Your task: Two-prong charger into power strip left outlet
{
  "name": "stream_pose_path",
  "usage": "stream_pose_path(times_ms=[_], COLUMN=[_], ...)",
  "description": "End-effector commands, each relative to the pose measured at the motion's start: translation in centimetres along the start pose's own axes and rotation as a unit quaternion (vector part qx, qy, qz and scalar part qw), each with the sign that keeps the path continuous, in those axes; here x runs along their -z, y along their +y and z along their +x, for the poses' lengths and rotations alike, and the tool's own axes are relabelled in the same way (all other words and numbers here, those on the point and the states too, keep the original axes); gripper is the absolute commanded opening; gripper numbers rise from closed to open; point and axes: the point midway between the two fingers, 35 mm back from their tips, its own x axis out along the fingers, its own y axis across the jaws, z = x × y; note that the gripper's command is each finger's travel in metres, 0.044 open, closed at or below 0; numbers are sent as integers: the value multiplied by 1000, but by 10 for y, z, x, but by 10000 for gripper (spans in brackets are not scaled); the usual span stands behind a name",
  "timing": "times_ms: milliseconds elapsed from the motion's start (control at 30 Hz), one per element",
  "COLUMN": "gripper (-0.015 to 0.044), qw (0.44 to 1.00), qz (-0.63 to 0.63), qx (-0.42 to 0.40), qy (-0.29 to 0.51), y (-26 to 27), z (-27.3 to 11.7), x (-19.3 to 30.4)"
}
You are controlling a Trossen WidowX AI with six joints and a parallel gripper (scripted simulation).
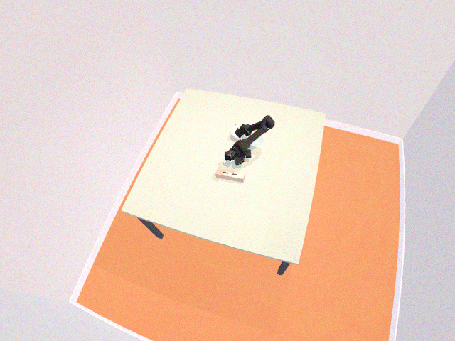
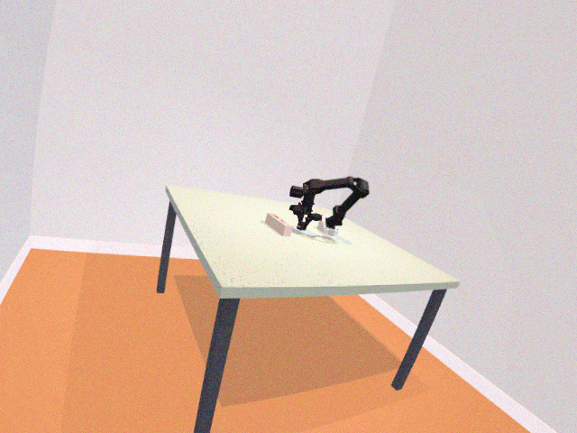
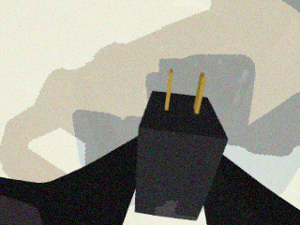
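The charger [image 3: 178, 169] is a black block with two brass prongs that point away from the gripper, toward the top of the wrist view. My gripper [image 3: 172, 146] [image 2: 301, 227] is shut on it, one finger on each side. In the exterior view the gripper points down, low over the table, beside the power strip. The power strip [image 1: 229, 176] [image 2: 279, 225] is a pale pinkish bar on the table with two dark outlets on its top. It stands apart from the gripper and does not show in the wrist view. The fingertips are hidden behind the arm in the top view.
The pale table [image 1: 205, 209] [image 2: 279, 265] carries the strip and the arm. The arm's white base [image 1: 234, 133] [image 2: 327, 225] stands behind the gripper, on the side away from the strip. Shadows of the arm fall on the table under the charger.
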Motion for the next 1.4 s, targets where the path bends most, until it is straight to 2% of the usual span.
stream_pose_path(times_ms=[0,433,1367], gripper=[0,0,0], qw=[1000,994,990], qz=[27,113,137], qx=[-3,-9,-10], qy=[-1,3,3], y=[0,1,-9], z=[2,8,6], x=[-4,-9,-37])
